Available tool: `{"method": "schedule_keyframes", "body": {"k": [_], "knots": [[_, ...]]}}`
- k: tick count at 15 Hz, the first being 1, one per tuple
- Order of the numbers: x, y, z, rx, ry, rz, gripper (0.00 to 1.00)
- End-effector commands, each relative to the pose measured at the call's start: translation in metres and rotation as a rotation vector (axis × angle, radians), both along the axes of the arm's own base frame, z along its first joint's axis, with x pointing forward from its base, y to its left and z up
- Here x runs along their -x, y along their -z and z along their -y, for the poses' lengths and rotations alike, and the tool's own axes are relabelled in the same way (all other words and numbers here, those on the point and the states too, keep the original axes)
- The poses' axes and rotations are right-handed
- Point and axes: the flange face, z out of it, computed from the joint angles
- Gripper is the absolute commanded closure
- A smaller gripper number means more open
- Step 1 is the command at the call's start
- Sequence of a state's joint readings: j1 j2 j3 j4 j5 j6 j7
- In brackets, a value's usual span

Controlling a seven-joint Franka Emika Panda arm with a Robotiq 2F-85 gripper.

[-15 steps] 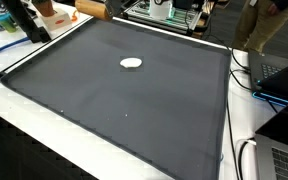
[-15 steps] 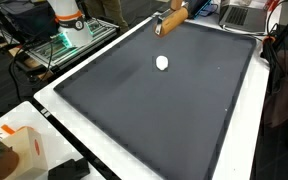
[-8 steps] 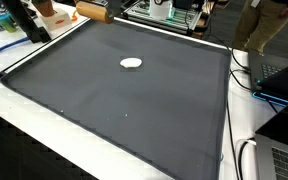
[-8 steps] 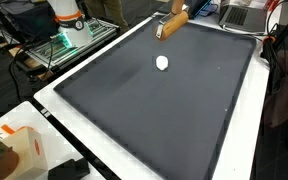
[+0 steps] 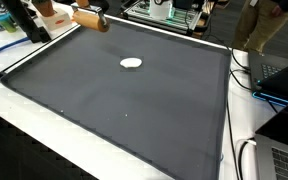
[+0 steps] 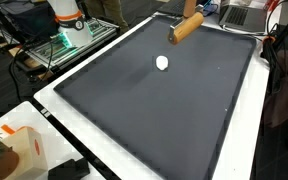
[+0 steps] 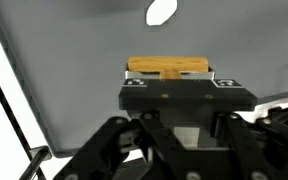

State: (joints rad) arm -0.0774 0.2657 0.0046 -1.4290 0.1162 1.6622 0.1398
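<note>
In the wrist view the gripper (image 7: 172,78) is seen from behind its black body. A roller (image 7: 169,66) of pale wood is pinched between its fingers and is laid crosswise to the view. Beneath the roller the view is filled by the mat (image 7: 74,60), a dark grey sheet. Farther off, at the upper edge of the same view, a small white oval (image 7: 161,12) is seen lying flat on the mat, apart from the roller.

In both exterior views the roller (image 5: 89,18) (image 6: 187,26) is shown tilted, with one end lower than the other, over the far part of the mat (image 5: 134,110) (image 6: 164,120) and close to its edge. The lower end does not touch the mat. Little of the gripper is caught in these views, as it is cut off by the upper edge of the picture. The oval (image 5: 131,63) (image 6: 162,63) is found nearer the middle of the mat, on the side of the roller toward the cameras, and is not touched by it.

The mat is bordered all round by the white table (image 5: 44,130) (image 6: 84,140). In an exterior view a white and orange box (image 6: 26,148) is seen on the near corner of the table, well apart from the roller. In an exterior view a laptop (image 5: 282,72) is seen beyond the mat's side edge, with cables (image 5: 246,150) lying close by.
</note>
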Motion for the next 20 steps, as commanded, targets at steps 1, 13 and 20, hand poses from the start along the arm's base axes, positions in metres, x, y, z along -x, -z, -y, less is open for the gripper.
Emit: {"method": "schedule_keyframes", "body": {"k": [1, 13, 20], "knots": [[0.044, 0.011, 0.025, -0.053, 0.106, -0.011, 0.77], [0.102, 0.043, 0.056, -0.051, 0.163, -0.061, 0.52], [0.095, 0.050, 0.057, -0.021, 0.365, 0.008, 0.77]]}}
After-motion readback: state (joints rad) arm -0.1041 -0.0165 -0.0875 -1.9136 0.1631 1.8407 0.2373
